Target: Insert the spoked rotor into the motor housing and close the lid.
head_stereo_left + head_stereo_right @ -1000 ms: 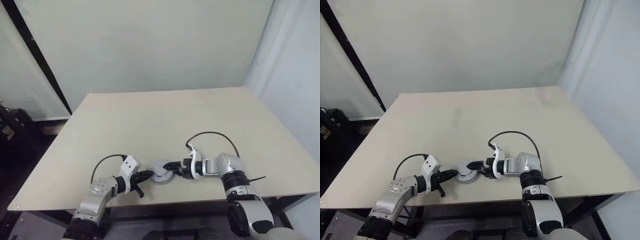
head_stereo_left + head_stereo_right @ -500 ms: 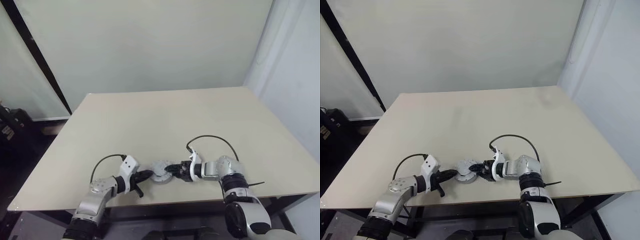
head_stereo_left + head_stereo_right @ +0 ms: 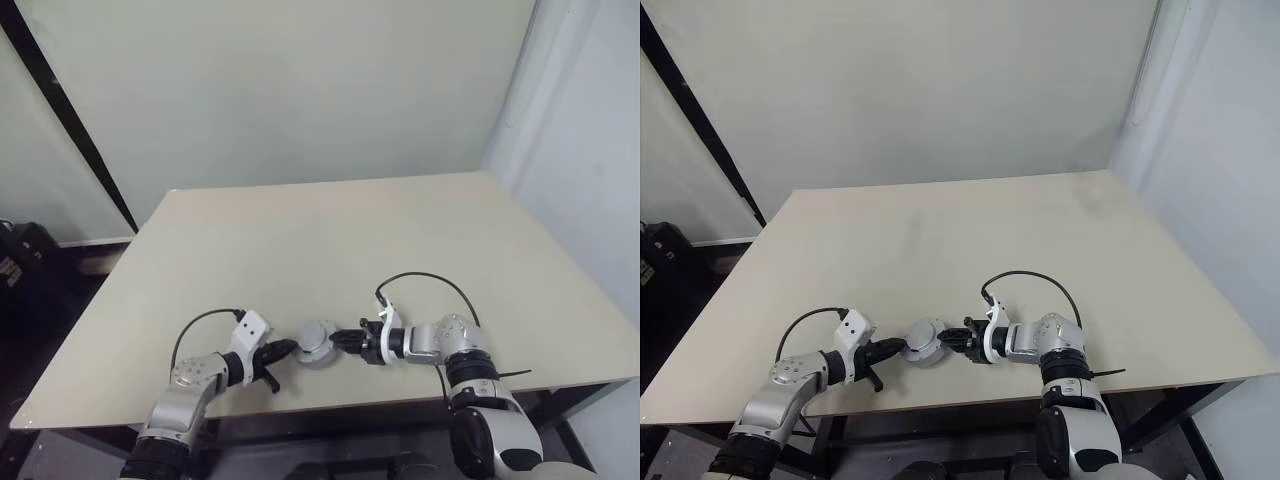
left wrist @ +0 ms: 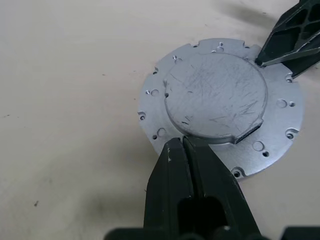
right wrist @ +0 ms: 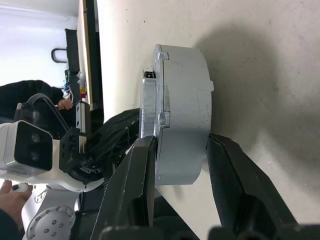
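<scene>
the motor housing, closed by the lid, lies near the front edge of the table. the right gripper grasps its side; the left gripper, fingers together, presses on its flange.

head eyes look down over the table; both wrist views close on the motor housing.
</scene>
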Controlling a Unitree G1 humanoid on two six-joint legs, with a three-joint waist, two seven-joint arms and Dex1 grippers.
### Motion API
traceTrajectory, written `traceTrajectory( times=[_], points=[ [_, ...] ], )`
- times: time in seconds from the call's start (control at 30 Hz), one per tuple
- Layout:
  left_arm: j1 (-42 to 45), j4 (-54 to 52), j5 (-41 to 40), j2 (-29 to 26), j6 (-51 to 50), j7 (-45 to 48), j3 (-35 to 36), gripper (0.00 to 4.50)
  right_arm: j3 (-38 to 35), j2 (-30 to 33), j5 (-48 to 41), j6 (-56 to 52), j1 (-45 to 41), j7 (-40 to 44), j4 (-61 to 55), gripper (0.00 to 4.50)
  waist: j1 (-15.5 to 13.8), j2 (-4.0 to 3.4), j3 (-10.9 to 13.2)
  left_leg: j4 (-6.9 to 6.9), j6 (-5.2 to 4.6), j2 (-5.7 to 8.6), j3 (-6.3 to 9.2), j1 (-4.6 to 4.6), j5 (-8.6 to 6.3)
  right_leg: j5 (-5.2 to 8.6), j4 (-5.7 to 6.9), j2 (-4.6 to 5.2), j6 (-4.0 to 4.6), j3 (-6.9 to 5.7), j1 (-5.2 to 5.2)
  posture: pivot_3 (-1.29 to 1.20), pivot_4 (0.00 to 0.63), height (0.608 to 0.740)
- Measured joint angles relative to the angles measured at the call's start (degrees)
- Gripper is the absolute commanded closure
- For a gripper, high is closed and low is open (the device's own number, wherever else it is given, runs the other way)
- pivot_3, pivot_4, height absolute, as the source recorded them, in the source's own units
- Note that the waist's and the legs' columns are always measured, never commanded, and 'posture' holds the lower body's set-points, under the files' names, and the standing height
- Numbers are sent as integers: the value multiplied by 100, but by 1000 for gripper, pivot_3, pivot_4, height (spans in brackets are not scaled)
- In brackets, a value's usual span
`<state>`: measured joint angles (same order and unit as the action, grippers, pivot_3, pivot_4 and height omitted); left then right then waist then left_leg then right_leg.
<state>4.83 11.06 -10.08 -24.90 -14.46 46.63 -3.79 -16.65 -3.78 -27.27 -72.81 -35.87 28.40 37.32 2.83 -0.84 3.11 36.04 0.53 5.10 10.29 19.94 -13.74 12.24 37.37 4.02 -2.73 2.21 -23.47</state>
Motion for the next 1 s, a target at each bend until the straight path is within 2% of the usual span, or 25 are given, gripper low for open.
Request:
traceTrajectory(
  times=[0.03, 0.13, 0.37, 0.5, 0.53, 0.7, 1.0],
  points=[
    [0, 2, -1, 31, -20, -37, 27, 4500, 4, 0, -5, 0, 1, -1, 0, 3237, 1, 0, 0, -1, 0, 0, 0, 0, 0, -2, 0, 0, -3, 0, -1, 0, 0, 740],
    [0, 6, -34, 152, -138, -180, 158, 3914, 11, -3, -25, 2, 6, -7, -1, 3237, 2, 1, 0, -2, 0, -2, 1, 2, 0, -5, 0, -1, -8, -1, -5, 0, 0, 740],
    [-119, -196, -415, -84, -687, 44, 436, 1554, 58, -32, -81, 5, 7, -9, -2, 3251, 24, 1, 0, -11, -3, -4, -1, 17, -1, -6, -2, -4, -9, -1, -26, 0, 0, 740],
    [-318, -558, -882, -233, -1063, 148, 782, 135, 97, -59, -137, 6, 8, 0, -6, 3251, 51, 5, -1, -11, -20, -9, 0, 63, 9, -7, 11, -9, -10, -1, -81, 0, 0, 740],
    [-385, -657, -1004, -271, -1179, 140, 943, 0, 119, -68, -150, 6, 9, 2, -6, 3252, 70, 5, -1, -12, -20, -10, 1, 64, 10, -7, 14, -9, -9, -2, -86, 0, 0, 740],
    [-675, -1069, -1641, -291, -1796, -83, 1617, 0, 199, -66, -204, 7, 25, 47, -9, 3258, 125, 4, 0, -17, -19, -20, 0, 68, 9, -7, 7, -6, -9, 0, -87, 0, 0, 740],
    [-1019, -1539, -2963, 508, -3037, -965, 2315, 0, 402, -9, -301, -108, 274, 368, -219, 3263, 125, 13, 3, -15, -21, -19, -1, 73, 6, -8, 1, -5, -10, -3, -87, 0, 0, 740]
  ],
)
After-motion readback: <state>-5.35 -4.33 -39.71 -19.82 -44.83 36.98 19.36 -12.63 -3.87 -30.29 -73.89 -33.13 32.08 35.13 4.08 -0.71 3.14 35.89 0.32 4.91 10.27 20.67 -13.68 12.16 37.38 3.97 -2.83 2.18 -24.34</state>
